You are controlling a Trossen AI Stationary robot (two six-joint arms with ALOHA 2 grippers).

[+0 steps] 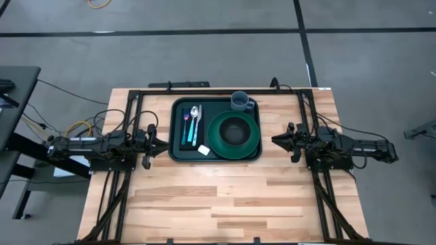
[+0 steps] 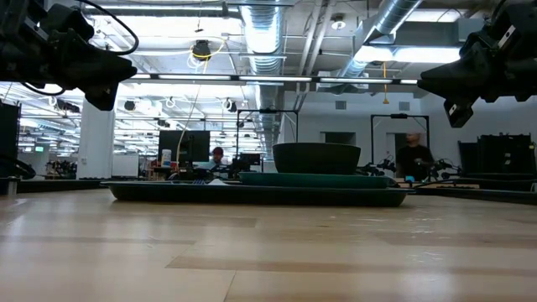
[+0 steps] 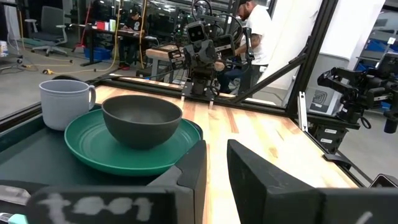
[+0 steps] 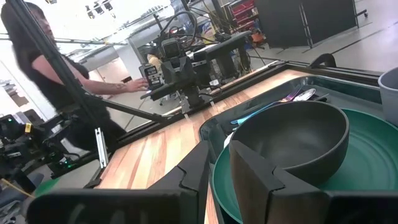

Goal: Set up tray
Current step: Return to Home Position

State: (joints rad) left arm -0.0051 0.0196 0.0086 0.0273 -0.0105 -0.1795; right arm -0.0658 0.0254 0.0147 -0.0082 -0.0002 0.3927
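The dark green tray [image 1: 177, 153] lies flat on the wooden table, between my two arms. On it rest a round green plate [image 1: 253, 139] with a dark bowl [image 1: 234, 129] in it, a grey mug [image 1: 240, 101] at the far right corner, and cutlery [image 1: 191, 122] on a black strip at the left. A small white piece [image 1: 204, 149] lies by the near rim. My left gripper [image 1: 162, 143] hangs level just left of the tray, slightly open and holding nothing. My right gripper [image 1: 276, 140] hangs level just right of it, also slightly open and holding nothing. Both hang above the table [image 2: 109, 94] [image 2: 436, 84].
A black frame [image 1: 187, 85] runs along the table's far edge and down both sides past the arm bases. Bare wood [image 1: 218, 197] lies between the tray and the near edge. People [image 3: 255, 25] sit and stand at benches beyond the table.
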